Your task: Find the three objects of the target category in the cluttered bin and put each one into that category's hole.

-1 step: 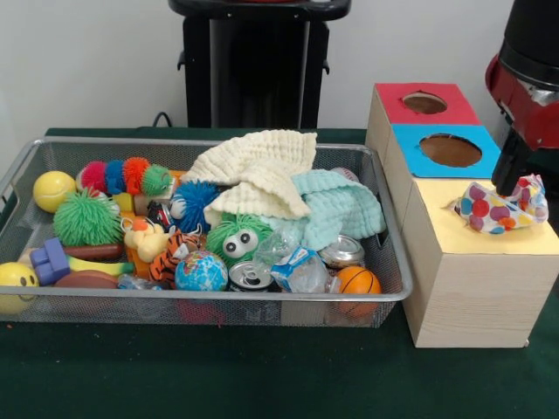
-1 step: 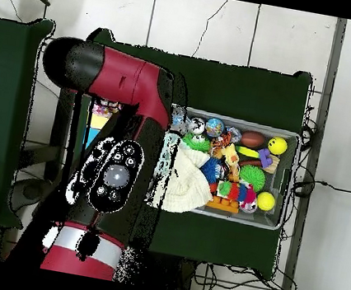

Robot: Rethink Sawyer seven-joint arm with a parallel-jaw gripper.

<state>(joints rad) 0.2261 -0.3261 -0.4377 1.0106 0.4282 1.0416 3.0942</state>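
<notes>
The wire bin on the green tabletop holds toys, cans and cloths heaped to its rim. Right of it, on the wooden box and short of the blue hole, lies a spotted cloth. The end effector touches its top; I cannot tell its grip.

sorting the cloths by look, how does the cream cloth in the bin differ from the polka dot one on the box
The cream cloth is plain and waffle-textured; the polka dot cloth is white with coloured spots. The cream one lies spread over the toys in the wire bin and looks larger; the dotted one sits bunched on the box's yellow section, under the gripper. Both are soft, crumpled fabric.
</notes>
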